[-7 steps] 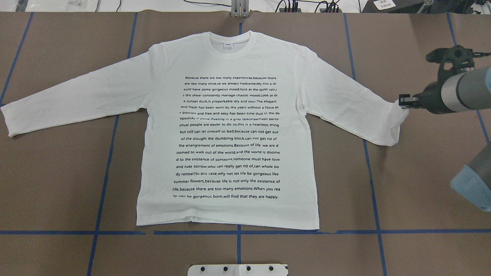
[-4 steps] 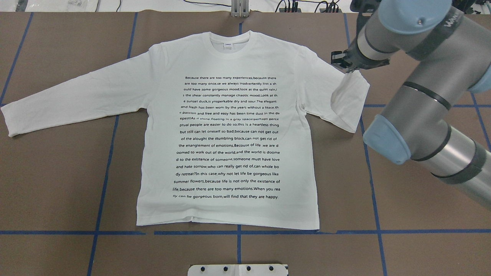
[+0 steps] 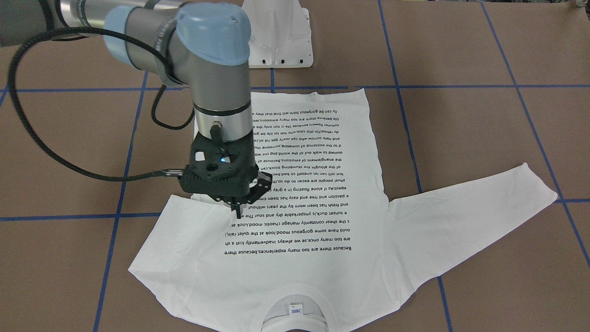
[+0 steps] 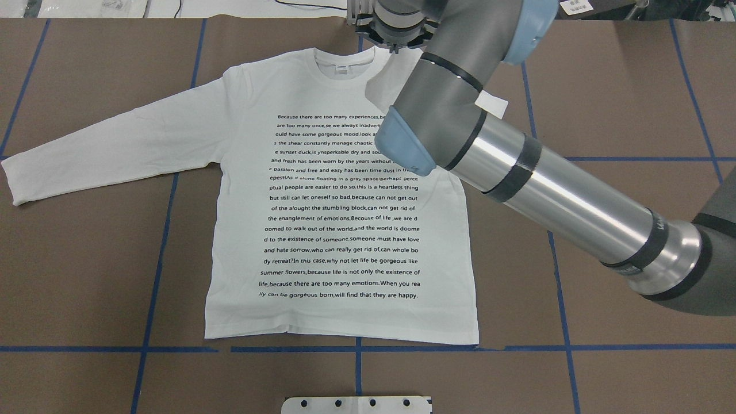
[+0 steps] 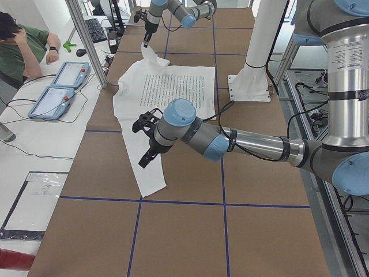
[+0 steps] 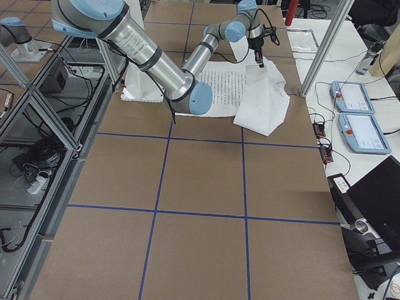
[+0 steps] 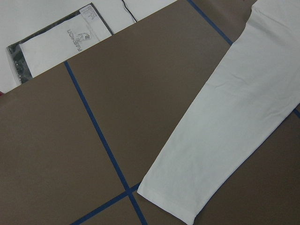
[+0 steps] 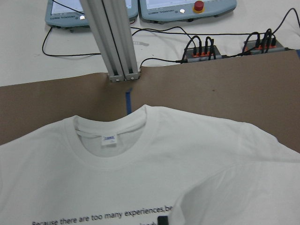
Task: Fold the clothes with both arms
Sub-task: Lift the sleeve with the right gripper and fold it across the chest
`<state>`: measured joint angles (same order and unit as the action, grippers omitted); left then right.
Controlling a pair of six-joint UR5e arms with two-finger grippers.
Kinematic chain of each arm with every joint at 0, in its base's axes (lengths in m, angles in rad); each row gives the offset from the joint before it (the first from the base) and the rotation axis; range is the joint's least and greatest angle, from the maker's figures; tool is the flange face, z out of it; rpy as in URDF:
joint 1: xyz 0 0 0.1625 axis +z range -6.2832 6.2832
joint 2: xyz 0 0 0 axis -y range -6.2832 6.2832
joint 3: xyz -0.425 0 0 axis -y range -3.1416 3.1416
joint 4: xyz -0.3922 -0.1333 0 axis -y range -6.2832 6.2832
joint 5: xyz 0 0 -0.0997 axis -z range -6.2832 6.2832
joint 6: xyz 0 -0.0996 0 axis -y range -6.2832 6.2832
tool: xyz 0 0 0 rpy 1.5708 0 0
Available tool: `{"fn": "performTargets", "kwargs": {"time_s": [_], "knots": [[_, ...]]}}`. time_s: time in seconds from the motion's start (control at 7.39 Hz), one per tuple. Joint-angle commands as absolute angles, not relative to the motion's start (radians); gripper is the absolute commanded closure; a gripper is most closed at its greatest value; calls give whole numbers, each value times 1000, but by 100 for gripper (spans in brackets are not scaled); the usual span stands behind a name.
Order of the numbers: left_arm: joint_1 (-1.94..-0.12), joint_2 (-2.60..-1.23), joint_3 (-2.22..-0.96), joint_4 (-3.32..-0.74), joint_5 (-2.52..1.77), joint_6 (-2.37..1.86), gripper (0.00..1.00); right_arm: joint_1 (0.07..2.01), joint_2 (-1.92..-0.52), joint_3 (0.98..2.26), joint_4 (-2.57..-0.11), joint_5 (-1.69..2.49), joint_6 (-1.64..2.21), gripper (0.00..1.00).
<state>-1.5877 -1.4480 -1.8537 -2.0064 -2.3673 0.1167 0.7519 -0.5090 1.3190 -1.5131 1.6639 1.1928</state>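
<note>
Overhead exterior: you've got the shirt [image 4: 238, 201] lying flat, print side up, mid tabletop [image 4: 632, 86], collar [image 8: 112, 157] toward the far side, hem [image 4: 345, 333] toward the pedestal base [image 3: 279, 37]. The right arm [image 4: 546, 184] reaches across & hides that shoulder. In the front-facing view you see the right tool [image 3: 237, 211] over the chest, clamped on the cuff end of the sleeve on the robot's right [image 3: 193, 226]; that sleeve is folded in across the body & covers the ends of a few lines of the printed text [image 3: 295, 184]. Both side views show the cuff held up off the shirt, cloth rising to a peak at the tool. The other sleeve [image 7: 225, 140] lies straight out, flat on the tabletop. The left arm [image 5: 253, 144] has the left tool [image 5: 146, 158] over that sleeve, toward its cuff; it shows only in exterior left, so can't tell if its fingers are apart or together.
</note>
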Motion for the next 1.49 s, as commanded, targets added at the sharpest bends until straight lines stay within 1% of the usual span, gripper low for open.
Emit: {"fn": "performTargets", "kwargs": {"time_s": [0.0,0.14,0.41,0.81,0.95,1.08,1.22,1.35], "knots": [[-1588,-1453,-1836,-2006,-2368,117,0,611,-387,1057,-1341,1469,1272,100],[-1588,-1451,-1836,-2006,-2368,117,0,580,-370,1049,-1338,1463,1276,100],[-1588,-1448,-1835,-2006,-2368,117,0,558,-301,938,-1258,1444,1319,100],[-1588,-1451,-1832,-2011,-2367,115,0,546,-275,913,-1233,1433,1341,100],[-1588,-1451,-1832,-2011,-2367,114,0,546,-264,913,-1233,1434,1383,90],[-1588,-1451,-1832,-2011,-2367,114,0,546,-261,913,-1236,1434,1397,3],[-1588,-1451,-1832,-2011,-2367,114,0,546,-240,910,-1244,1439,1404,1],[-1588,-1451,-1832,-2011,-2367,114,0,546,-200,908,-1308,1440,1407,1]]}}
